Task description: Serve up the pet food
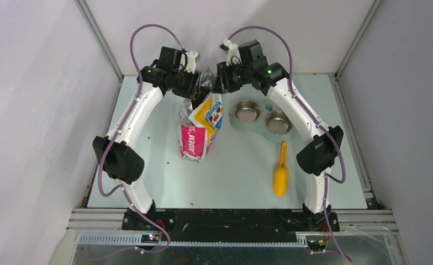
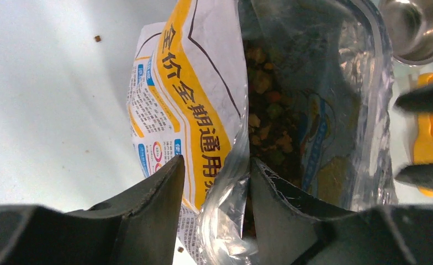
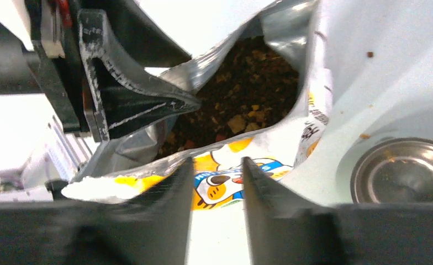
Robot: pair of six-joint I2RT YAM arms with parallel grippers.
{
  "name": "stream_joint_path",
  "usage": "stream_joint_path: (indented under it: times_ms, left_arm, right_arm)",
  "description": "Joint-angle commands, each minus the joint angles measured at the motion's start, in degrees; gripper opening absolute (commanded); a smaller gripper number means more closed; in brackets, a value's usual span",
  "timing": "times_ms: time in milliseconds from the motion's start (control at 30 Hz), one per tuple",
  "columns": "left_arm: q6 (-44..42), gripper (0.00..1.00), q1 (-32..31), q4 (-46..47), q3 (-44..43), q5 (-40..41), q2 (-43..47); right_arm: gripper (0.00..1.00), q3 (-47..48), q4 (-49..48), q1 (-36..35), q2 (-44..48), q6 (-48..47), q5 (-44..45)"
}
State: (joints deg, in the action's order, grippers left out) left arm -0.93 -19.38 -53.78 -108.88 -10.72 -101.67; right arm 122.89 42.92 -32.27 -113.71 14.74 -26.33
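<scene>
The cartoon-cat bag (image 1: 195,135) stands upright at the table's middle back with its mouth open. Dark-brown kibble with tan bits fills it, seen in the left wrist view (image 2: 267,110) and the right wrist view (image 3: 242,94). My left gripper (image 1: 199,91) is closing on a crumpled fold of the bag's rim (image 2: 225,193), one finger inside the bag and one outside. My right gripper (image 3: 217,163) is open with nothing between its jaws, just short of the bag's opposite rim (image 3: 148,165).
A double steel bowl stand (image 1: 261,116) sits right of the bag; the nearer bowl (image 3: 405,171) holds a few crumbs. A yellow scoop (image 1: 281,171) lies in front of the bowls. Stray kibble bits (image 2: 98,38) lie on the table.
</scene>
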Motion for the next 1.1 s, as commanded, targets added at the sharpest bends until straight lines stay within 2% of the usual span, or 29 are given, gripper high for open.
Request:
stream_joint_path:
  times_ms: [0,133,200,300,500,533,600,633,700,800,833,933,1067]
  left_arm:
    - [-0.43,0.52,0.34,-0.01,-0.65,4.93,2.62]
    - [0.55,0.49,0.39,0.0,-0.62,4.88,3.68]
    - [1.88,0.48,0.39,-0.16,-0.81,5.8,3.9]
    - [3.09,0.45,0.35,-0.67,-1.0,8.14,3.94]
    - [3.86,0.4,0.52,-1.26,-0.81,10.32,3.93]
    - [4.02,0.39,0.59,-1.34,-0.74,10.03,3.93]
    - [4.61,0.34,0.98,-1.58,-0.66,9.66,3.98]
    - [4.75,0.33,1.22,-1.66,-0.64,9.53,4.08]
    - [4.71,0.24,1.59,-1.8,-0.82,9.39,4.17]
    - [4.33,0.03,2.24,-1.93,-1.41,9.59,4.16]
    - [4.0,0.01,2.42,-1.94,-1.73,10.22,4.13]
    - [3.0,0.0,2.58,-1.06,-4.09,16.19,4.65]
    - [1.3,0.0,2.87,1.83,-8.1,25.41,5.93]
  right_arm:
    - [0.48,5.55,-1.13,0.56,-0.09,0.15,7.67]
    - [0.61,9.24,-1.23,-0.66,-3.02,-0.11,14.7]
    - [0.65,12.1,-1.07,-1.3,-5.2,-0.72,17.74]
    - [0.65,15.6,-1.24,-2.35,-8.63,-1.65,23.41]
    - [0.64,18.04,-1.93,-2.71,-13.36,-3.87,24.06]
    - [0.62,18.06,-1.86,-2.71,-13.54,-3.99,24.23]
    - [0.49,18.08,-1.87,-2.75,-13.67,-4.39,24.8]
    - [0.38,18.04,-1.91,-2.73,-13.45,-4.66,25.22]
    - [0.21,18.03,-2.0,-2.73,-12.83,-5.28,25.68]
    - [0.03,18.23,-2.58,-2.84,-11.88,-6.85,25.95]
    - [0.0,18.74,-2.88,-2.99,-11.79,-7.89,26.23]
    - [0.0,21.08,-3.79,-3.77,-11.58,-10.33,30.64]
    - [0.0,23.28,-4.87,-4.58,-11.02,-12.53,32.0]
